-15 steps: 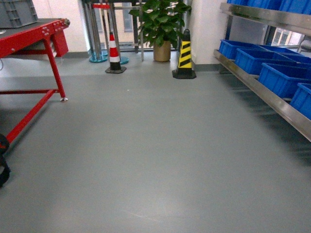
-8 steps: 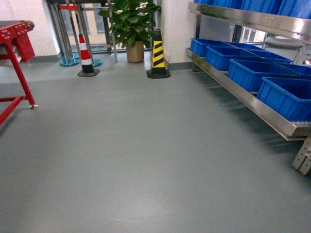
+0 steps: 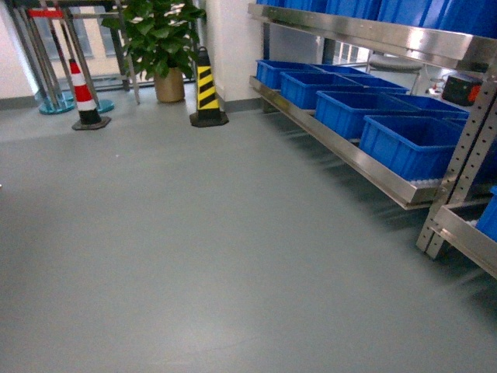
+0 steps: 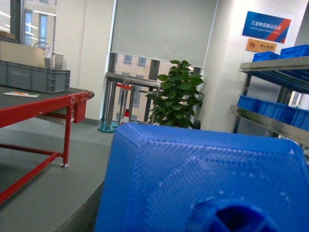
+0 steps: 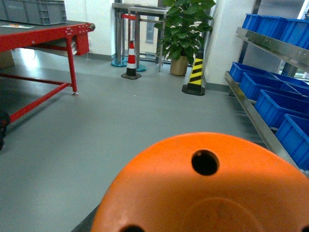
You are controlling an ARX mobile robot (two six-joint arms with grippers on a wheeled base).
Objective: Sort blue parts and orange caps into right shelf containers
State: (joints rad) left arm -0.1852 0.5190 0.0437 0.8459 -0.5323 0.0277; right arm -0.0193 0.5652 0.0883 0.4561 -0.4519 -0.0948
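Start at your wrists. The right wrist camera is filled by an orange cap (image 5: 203,188), rounded, smooth, with a small round hole near its top; it sits so close to the lens that it is presumably carried in the right gripper, but neither finger shows, so you cannot tell how the jaws stand. Likewise the left wrist view is blocked by a blue part (image 4: 203,179) with a finely ridged, printed-looking skin and faceted edges; the left gripper itself is hidden too.

Both pieces look like light, rigid plastic. Judge the cap as the slipperier one: its glossy dome gives little purchase, so hold it across the straight sides. The blue part's textured flats should grip well.

Further out, the shelf (image 3: 365,172) runs along the right side of the head view, and the right shelf containers (image 3: 408,144) stand in a row on its lower rail, open-topped. Neither arm appears in that view.
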